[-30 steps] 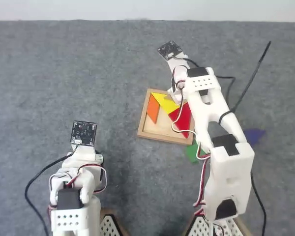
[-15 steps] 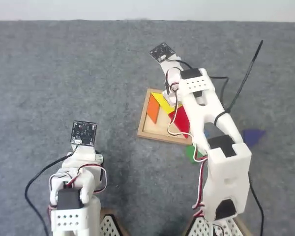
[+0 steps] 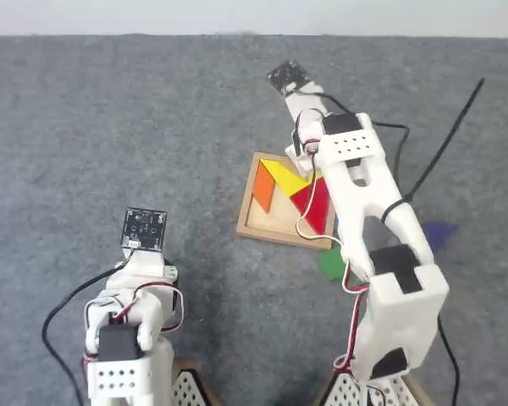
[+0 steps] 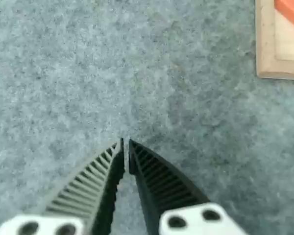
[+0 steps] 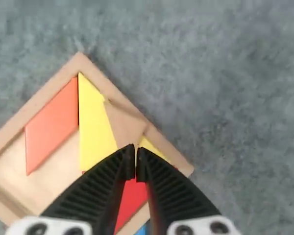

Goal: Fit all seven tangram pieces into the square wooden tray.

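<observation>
**Tray part-filled, right arm over its far corner**

The square wooden tray holds an orange parallelogram piece, a yellow triangle piece and a red triangle piece. A green piece and a purple piece lie loose on the grey counter. The step is probably seating a small tan piece, and next comes fetching a loose one. The right end effector, fingers nearly together on the tan piece, hangs above the yellow piece with its arm outstretched. The left end effector, fingers together, sits folded back.

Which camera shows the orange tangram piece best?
The right wrist view: the orange piece lies whole and close in the tray. The high view shows it whole but farther off; the left wrist view catches just a corner.
</observation>
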Available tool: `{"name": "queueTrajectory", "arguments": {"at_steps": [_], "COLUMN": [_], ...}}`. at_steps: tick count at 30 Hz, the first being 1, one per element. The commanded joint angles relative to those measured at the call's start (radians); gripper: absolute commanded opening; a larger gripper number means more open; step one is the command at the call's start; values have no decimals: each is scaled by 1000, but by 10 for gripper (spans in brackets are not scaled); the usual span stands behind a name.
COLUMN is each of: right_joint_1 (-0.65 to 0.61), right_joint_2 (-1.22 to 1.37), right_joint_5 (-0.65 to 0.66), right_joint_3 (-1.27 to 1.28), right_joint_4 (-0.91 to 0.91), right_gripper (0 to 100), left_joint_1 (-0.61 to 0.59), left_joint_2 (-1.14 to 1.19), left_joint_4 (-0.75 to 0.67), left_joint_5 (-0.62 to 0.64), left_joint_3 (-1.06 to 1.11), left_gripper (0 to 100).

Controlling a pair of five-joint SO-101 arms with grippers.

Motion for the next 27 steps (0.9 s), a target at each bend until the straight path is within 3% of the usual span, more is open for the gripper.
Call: {"name": "queueTrajectory", "arguments": {"at_steps": [1, 9, 27], "right_joint_1": [5, 16, -39], "right_joint_2": [-21, 153, 148], "right_joint_5": [-37, -41, -38], "right_joint_3": [-11, -144, -58], "right_joint_4": [-108, -111, -41], "right_gripper": [13, 11, 7], "left_joint_1": [5, 5, 5], "left_joint_2": [-17, -17, -17], "left_joint_4": [3, 3, 3], "left_joint_5": [-2, -2, -2], "left_joint_3": [-10, -10, -10], "left_gripper": [21, 21, 21]}}
